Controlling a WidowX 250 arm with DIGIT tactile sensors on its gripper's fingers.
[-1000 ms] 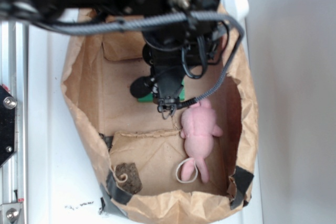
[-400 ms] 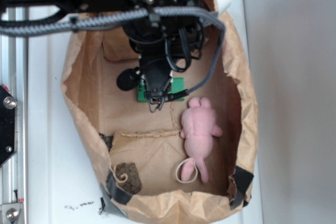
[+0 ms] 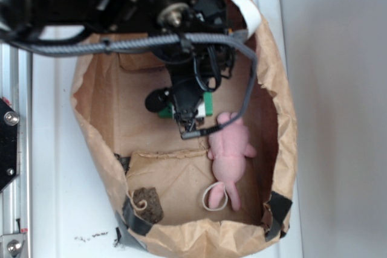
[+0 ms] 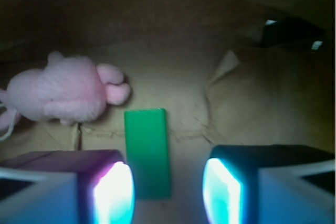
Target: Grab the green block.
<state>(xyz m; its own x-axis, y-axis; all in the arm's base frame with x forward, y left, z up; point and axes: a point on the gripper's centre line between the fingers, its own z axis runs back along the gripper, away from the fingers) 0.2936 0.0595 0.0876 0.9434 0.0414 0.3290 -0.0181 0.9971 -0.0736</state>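
plush: pink plush toy at left on the bag floor, near the block's far end, not touching.
block: green block lies flat on the brown paper bag floor, lengthwise between the two fingers, nearer the left one.
gripper: gripper spread wide, straddling the block, grasping nothing.
overhead: arm covers most of the block; green sliver shows beside the plush.

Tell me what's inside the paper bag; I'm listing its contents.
Inside the paper bag: green block between the open claw fingers, pink plush toy, brown lump. The arm hides the bag's upper floor.
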